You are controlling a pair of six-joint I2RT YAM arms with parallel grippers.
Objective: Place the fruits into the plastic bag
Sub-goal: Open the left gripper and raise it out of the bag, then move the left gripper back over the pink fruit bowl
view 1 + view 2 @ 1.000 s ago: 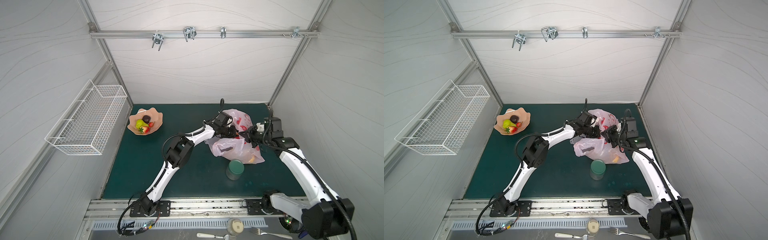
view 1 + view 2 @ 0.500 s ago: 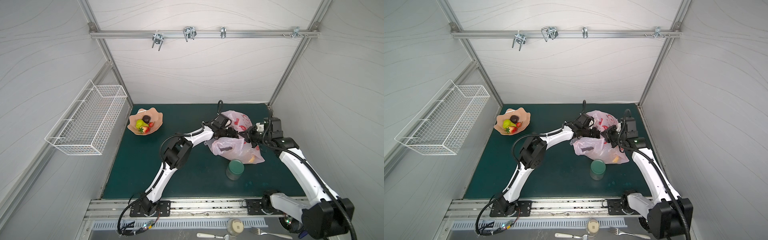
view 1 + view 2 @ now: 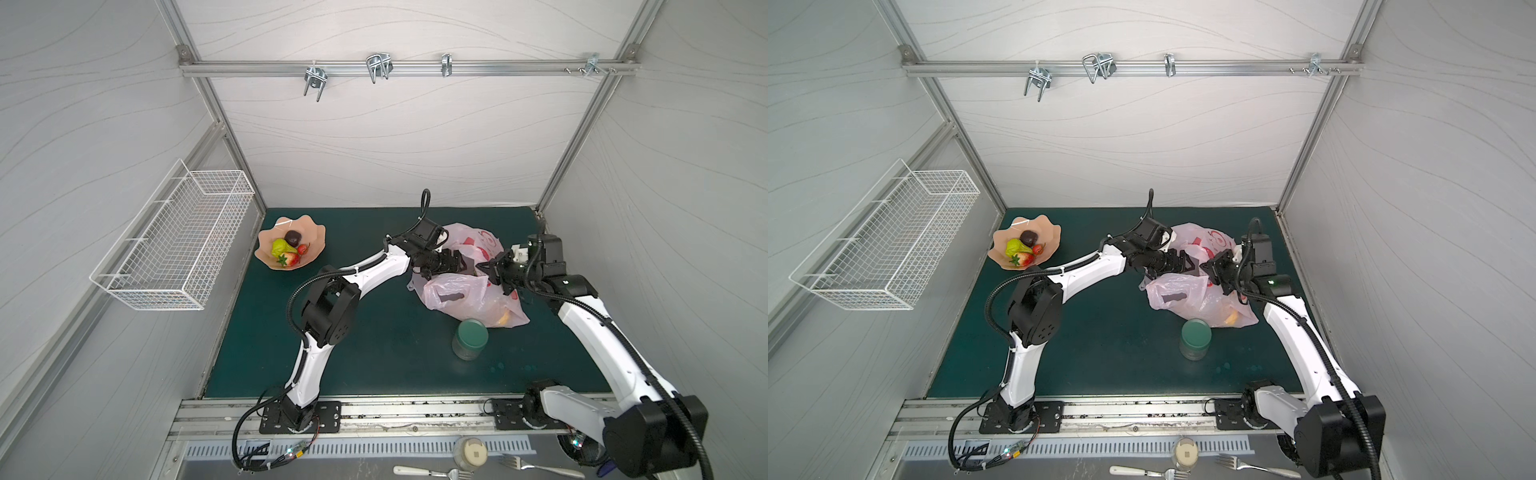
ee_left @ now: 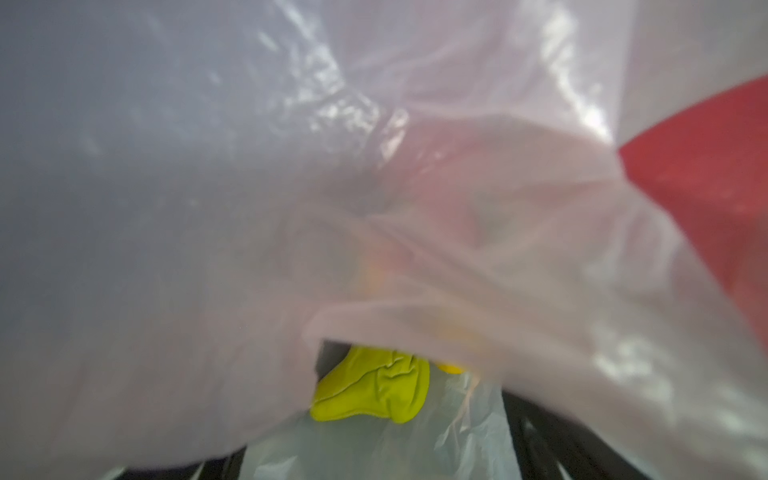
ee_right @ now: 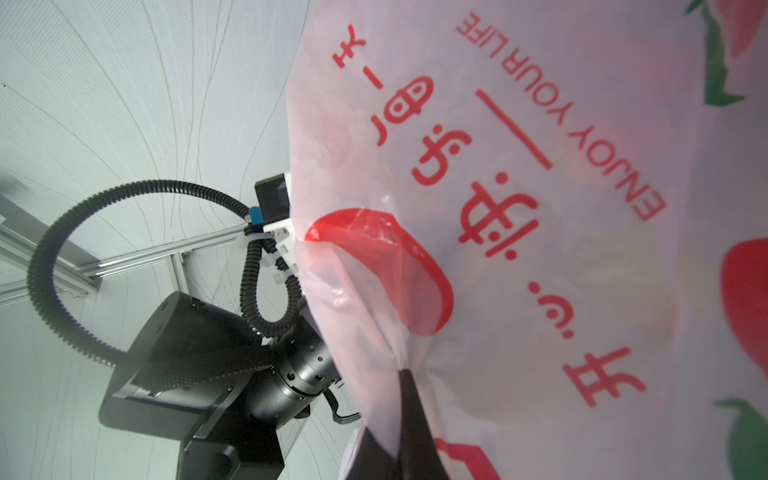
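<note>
The pale pink plastic bag (image 3: 469,295) (image 3: 1192,291) lies at the middle right of the green mat. My left gripper (image 3: 463,264) (image 3: 1187,264) reaches into its mouth and stands open with nothing between the fingers (image 4: 540,436). A yellow-green fruit (image 4: 374,386) lies loose on the film inside, just beyond them. My right gripper (image 3: 485,266) (image 5: 409,399) is shut on the bag's rim and holds it up. A yellow fruit (image 3: 505,318) shows through the bag. A dark brown fruit (image 3: 293,237), a green one (image 3: 280,248) and a strawberry (image 3: 291,259) lie in the dish.
The peach scalloped dish (image 3: 266,253) stands at the back left of the mat. A green-lidded glass jar (image 3: 470,334) stands just in front of the bag. A white wire basket (image 3: 174,245) hangs on the left wall. Forks (image 3: 432,471) lie beyond the front rail.
My left wrist has drawn back a little to the left at the bag's mouth. The right arm and the bag have stayed where they were.
</note>
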